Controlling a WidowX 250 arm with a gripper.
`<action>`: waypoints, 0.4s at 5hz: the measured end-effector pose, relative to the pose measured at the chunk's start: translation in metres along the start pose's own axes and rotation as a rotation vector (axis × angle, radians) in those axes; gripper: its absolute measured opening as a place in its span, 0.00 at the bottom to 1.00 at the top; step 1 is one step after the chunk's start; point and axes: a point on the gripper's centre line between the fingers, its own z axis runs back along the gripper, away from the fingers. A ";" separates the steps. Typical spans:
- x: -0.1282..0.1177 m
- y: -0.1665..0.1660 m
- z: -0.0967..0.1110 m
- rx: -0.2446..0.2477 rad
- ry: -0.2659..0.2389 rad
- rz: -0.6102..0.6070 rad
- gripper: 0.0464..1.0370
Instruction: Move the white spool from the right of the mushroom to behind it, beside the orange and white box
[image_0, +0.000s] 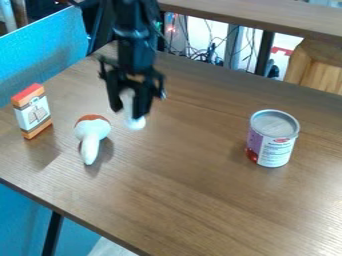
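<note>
Item, one black two-finger gripper (131, 107): hanging over the upper left part of the wooden table (180, 200), pointing down. State of grasp: we cannot tell whether it is clenched or released.

Item, one slim white object with a rounded lower end (135, 123): at the gripper's tip, partly covered by it. Whether it is held, we cannot tell.

Stage, as we judge it: handling of the white object, at pick-up or in carry. From here, a move calls for a sure hold on it and a level clear of the neighbouring toy.

Item, one toy mushroom (91, 134), white with an orange-brown cap: lying just beside the white object, stem toward us; the nearest obstacle, by our reckoning.

Item, one small orange-and-white box (32, 114), red-topped: upright near the table's left edge, beyond the mushroom.

Item, one food can (272, 139), purple-and-white label, metal top: upright at right, well apart, hindering little.

Item, loose cables (200, 52): behind the table.
</note>
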 end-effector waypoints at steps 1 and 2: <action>0.010 0.034 0.027 -0.012 -0.076 0.063 0.56; 0.017 0.072 0.029 -0.019 -0.085 0.130 0.56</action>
